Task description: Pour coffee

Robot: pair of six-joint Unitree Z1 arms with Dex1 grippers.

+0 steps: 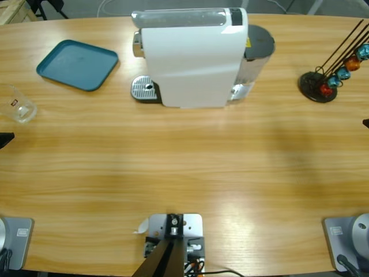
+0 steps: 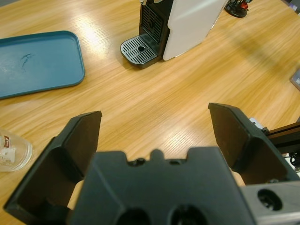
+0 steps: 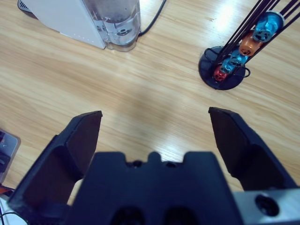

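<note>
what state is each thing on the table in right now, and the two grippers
coffee machine: upright, nothing on its drip tray
glass cup: looks empty, on the table, apart from the tray
teal tray: flat, nothing on it
capsule rack: upright, holding coloured capsules
left gripper: fingers open, holding nothing
right gripper: fingers open, holding nothing

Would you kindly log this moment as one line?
left gripper open, empty | right gripper open, empty | glass cup beside tray | drip grate bare
</note>
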